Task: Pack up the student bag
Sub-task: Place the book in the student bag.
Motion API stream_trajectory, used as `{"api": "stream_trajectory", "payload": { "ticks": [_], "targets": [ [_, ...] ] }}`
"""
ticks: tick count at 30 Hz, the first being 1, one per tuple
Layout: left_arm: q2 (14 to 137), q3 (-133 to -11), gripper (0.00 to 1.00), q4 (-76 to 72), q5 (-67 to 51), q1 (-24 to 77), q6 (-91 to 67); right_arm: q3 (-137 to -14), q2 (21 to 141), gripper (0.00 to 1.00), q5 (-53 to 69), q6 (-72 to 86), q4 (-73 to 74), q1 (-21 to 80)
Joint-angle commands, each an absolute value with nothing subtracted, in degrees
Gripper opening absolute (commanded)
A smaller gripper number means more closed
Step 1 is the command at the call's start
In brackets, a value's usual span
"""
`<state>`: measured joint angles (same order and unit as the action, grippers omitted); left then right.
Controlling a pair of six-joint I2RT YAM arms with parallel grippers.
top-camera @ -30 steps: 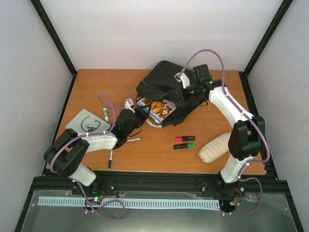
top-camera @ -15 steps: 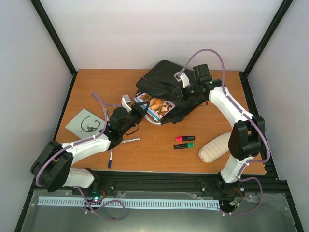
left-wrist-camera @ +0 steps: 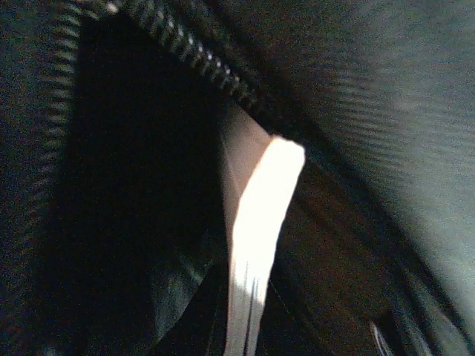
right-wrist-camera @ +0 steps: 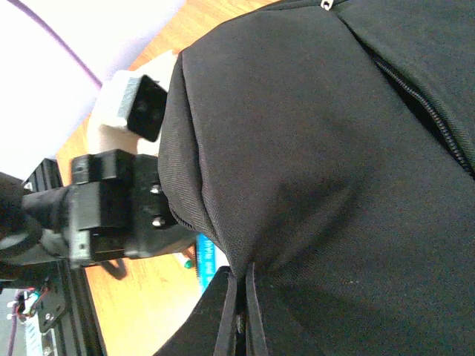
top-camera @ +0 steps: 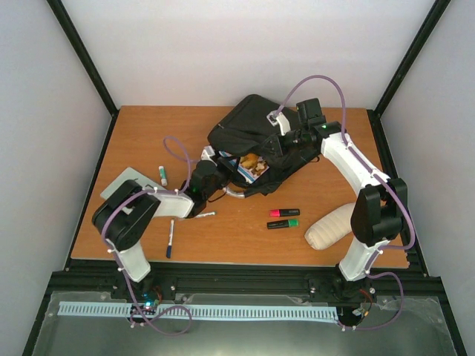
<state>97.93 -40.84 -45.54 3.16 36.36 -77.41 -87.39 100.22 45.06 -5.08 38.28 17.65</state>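
Note:
The student bag (top-camera: pixel 249 124), black fabric with its mouth facing the near left, lies at the back middle of the table. My right gripper (top-camera: pixel 278 148) is shut on a fold of the bag's fabric (right-wrist-camera: pixel 297 185), pinched between its fingers (right-wrist-camera: pixel 243 304), and holds the mouth up. My left gripper (top-camera: pixel 220 166) is shut on a picture book (top-camera: pixel 251 164) that sits partly inside the mouth. In the left wrist view the book's white edge (left-wrist-camera: pixel 256 230) runs between the jaws into the dark interior, below the zipper (left-wrist-camera: pixel 185 55). The left gripper's body (right-wrist-camera: pixel 111 211) shows beside the book's blue edge (right-wrist-camera: pixel 203 261).
A pink highlighter (top-camera: pixel 284 212) and a green highlighter (top-camera: pixel 283 223) lie near the middle, with a beige ribbed pouch (top-camera: pixel 329 228) to their right. A white pen (top-camera: pixel 199 216), a dark marker (top-camera: pixel 170 243), a glue stick (top-camera: pixel 162 176) and a grey pad (top-camera: pixel 122 183) lie on the left.
My left gripper has pushed right, carrying the book deeper into the bag, so less of its cover shows. The left elbow swung in. The right gripper kept its hold.

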Motion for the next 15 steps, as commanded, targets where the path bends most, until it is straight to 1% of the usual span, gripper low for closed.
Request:
{"api": "stream_trajectory", "payload": {
  "ticks": [1,7,12,15],
  "targets": [
    [103.12,-45.92,0.01,-57.27,3.35,35.95,-78.75,-90.14,100.35,0.03,49.93,-5.06,37.65,17.72],
    [111.43,-51.31,0.01,-57.4,4.25,35.9,-80.89,-90.52,101.02,0.03,50.51,-5.18,37.69,17.75],
    [115.76,-55.03,0.01,-56.85,7.85,35.95,-81.47,-90.76,101.42,0.03,50.54,-5.31,38.05,17.74],
    [118.61,-58.75,0.01,-55.99,7.77,35.93,-81.96,-90.91,101.84,0.03,50.58,-5.58,38.21,17.8]
  ]
}}
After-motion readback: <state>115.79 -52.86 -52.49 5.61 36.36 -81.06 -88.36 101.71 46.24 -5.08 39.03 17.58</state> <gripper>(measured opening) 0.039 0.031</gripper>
